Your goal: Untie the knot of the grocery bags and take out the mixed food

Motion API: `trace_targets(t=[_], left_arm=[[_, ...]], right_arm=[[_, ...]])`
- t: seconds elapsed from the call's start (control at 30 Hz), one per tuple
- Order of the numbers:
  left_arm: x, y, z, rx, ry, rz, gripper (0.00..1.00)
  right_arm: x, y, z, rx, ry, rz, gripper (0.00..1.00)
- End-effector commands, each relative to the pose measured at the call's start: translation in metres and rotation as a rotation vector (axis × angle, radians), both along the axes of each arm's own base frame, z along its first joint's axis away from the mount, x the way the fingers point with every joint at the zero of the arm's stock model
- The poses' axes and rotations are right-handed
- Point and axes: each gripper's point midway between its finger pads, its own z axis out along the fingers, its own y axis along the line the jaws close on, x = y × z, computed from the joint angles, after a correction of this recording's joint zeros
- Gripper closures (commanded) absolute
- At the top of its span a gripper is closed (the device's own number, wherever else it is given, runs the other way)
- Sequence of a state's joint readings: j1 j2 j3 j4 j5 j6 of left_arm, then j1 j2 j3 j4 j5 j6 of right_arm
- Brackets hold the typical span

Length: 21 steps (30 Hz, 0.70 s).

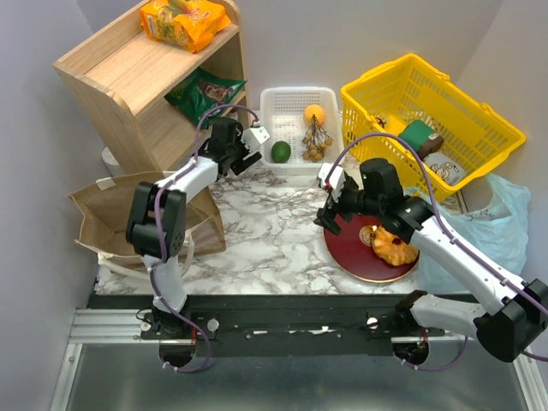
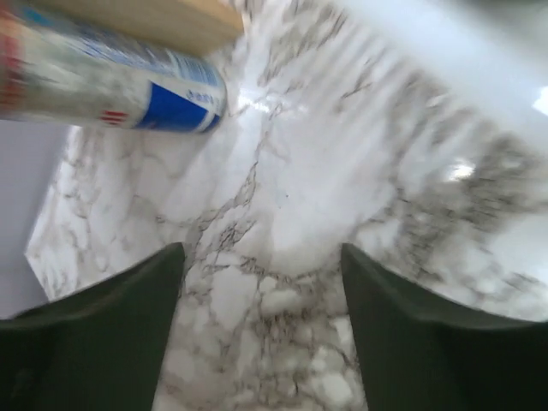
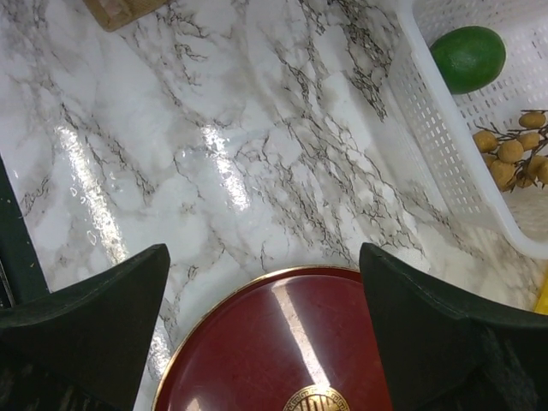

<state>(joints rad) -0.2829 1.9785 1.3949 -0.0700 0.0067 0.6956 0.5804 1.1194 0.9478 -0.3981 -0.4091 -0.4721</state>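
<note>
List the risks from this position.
1. The right gripper hangs open at the rim of the red plate; a swing might shove it and tip the pastry off.
2. The left gripper, open, is close to the white basket; it could snag the wall and jolt the green fruit.
3. The right arm passes over the light blue bag and may drag it.

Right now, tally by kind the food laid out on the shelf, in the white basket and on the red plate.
Snack packets: 2, orange packet and green packet
Round fruit: 2, orange fruit and green fruit
Brown bunch: 1
Pastry: 1
Total: 6
</note>
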Motion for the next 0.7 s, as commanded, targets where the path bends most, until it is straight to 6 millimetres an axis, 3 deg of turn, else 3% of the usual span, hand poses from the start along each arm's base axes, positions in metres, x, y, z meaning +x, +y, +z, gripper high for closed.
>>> trace_targets(t=[0.0,0.03,0.1,0.13,0.17,0.2,0.23,0.27,0.33,0.43,0.47,0.5,0.53,0.6,0.67], left_arm=[[-0.043,-0.052,0.082,-0.194,-0.074,-0.175,0.02],[-0.055,-0.058,0.106,-0.245,-0.092,-0.192,0.02],[-0.077,-0.076,0.127,-0.312,-0.066,-0.253,0.02],[-0.092,-0.084,0.155,-0.361,-0.09,-0.298,0.02],[-0.104,-0.089,0.163,-0.409,-0.056,-0.295,0.02],[-0.11,-0.094,0.188,-0.444,-0.078,-0.303,0.01],[-0.122,-0.098,0.211,-0.481,-0.094,-0.321,0.02],[-0.133,-0.098,0.218,-0.519,-0.049,-0.296,0.01],[-0.15,-0.094,0.255,-0.563,-0.075,-0.289,0.01],[-0.176,-0.078,0.264,-0.602,-0.036,-0.204,0.01],[-0.183,-0.071,0.259,-0.6,-0.018,-0.166,0.01],[-0.192,-0.067,0.24,-0.594,0.025,-0.144,0.02],[-0.205,-0.061,0.243,-0.597,0.011,-0.145,0.01],[-0.216,-0.052,0.215,-0.575,0.058,-0.106,0.02],[-0.227,-0.048,0.204,-0.576,0.09,-0.085,0.02]], right_arm=[[0.011,-0.015,0.008,-0.051,0.03,-0.115,0.0],[0.012,-0.016,0.014,-0.037,0.012,-0.126,0.01],[0.011,-0.016,0.02,-0.016,0.002,-0.133,0.0],[0.012,-0.017,0.026,0.001,-0.004,-0.151,0.0],[0.012,-0.018,0.033,0.021,-0.006,-0.169,0.01],[0.016,-0.022,0.038,0.037,0.008,-0.23,0.0],[0.018,-0.028,0.047,0.035,0.02,-0.283,0.01],[0.022,-0.033,0.05,0.027,0.043,-0.344,0.01],[0.031,-0.058,0.05,-0.012,0.087,-0.551,0.0],[0.04,-0.075,0.08,0.046,0.041,-0.698,0.0],[0.041,-0.076,0.086,0.064,0.027,-0.706,0.0],[0.038,-0.077,0.095,0.093,0.01,-0.706,0.0],[0.037,-0.078,0.098,0.105,0.005,-0.71,0.0],[0.033,-0.08,0.101,0.115,0.015,-0.714,0.0],[0.027,-0.084,0.1,0.095,0.025,-0.713,0.0]])
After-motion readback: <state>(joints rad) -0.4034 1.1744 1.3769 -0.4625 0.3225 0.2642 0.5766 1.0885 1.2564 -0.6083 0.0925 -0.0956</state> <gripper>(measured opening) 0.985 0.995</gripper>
